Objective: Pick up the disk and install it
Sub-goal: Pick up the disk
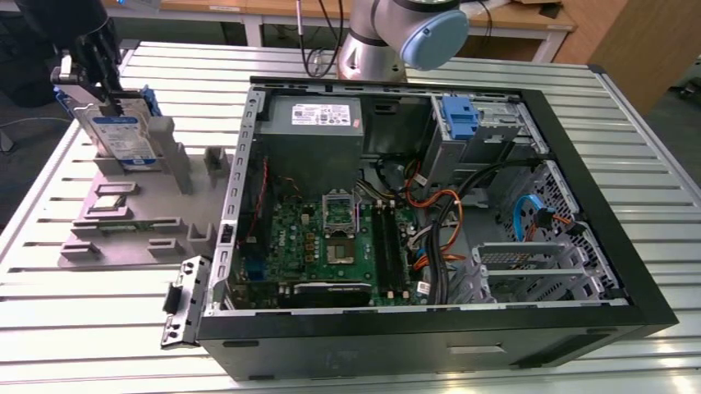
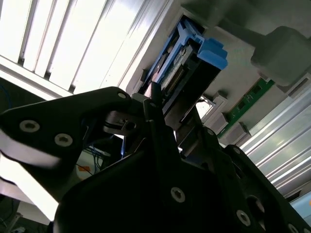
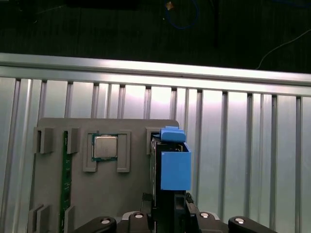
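Observation:
The disk (image 1: pixel 117 135) is a silver drive with a blue-and-white label and a blue frame. It stands on edge in the grey holder (image 1: pixel 131 222) on the exterior view's left, outside the computer case. My gripper (image 1: pixel 93 86) comes down on its top edge, and its dark fingers press against both faces. Both wrist views show the disk (image 3: pixel 175 167) (image 2: pixel 175 73) running out from between the fingers of my gripper (image 3: pixel 167 208) (image 2: pixel 163 109), with its blue tab farthest away.
The open computer case (image 1: pixel 629 271) lies in the middle of the slatted metal table, with a blue bracket (image 1: pixel 460 115) in its drive bay and a grey box (image 1: pixel 312 123) beside that. The holder also carries a processor chip (image 3: pixel 105 146) and a memory stick (image 3: pixel 63 194).

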Motion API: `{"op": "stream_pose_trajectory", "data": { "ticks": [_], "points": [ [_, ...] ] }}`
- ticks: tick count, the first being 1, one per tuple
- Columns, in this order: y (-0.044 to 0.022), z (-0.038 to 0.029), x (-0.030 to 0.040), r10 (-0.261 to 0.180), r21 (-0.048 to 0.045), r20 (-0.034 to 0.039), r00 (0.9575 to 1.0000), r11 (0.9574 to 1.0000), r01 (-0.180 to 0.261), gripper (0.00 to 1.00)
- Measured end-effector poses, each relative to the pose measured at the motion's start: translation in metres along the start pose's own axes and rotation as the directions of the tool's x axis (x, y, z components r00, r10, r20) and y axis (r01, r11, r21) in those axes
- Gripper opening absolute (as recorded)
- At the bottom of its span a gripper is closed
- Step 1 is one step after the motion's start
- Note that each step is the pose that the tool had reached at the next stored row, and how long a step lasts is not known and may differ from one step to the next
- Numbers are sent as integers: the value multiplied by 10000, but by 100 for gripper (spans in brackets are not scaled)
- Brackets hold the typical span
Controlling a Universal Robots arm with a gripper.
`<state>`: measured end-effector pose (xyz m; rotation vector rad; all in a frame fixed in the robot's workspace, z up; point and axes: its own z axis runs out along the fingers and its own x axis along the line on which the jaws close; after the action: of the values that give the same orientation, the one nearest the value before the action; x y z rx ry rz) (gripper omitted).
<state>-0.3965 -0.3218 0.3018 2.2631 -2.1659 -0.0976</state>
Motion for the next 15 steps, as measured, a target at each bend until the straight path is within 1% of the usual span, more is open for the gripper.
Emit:
{"op": "stream_pose_trajectory", "data": {
  "ticks": [6,8,11,14,15],
  "points": [
    [0,0,0,31,1,2,10000,10000,-31,35],
    [0,5,0,357,13,18,9994,9994,-358,35],
    [-1,9,0,843,30,41,9964,9964,-843,35],
    [-1,10,0,852,32,43,9964,9964,-852,35],
    [-1,11,0,951,36,49,9955,9955,-951,35]
  ]
}}
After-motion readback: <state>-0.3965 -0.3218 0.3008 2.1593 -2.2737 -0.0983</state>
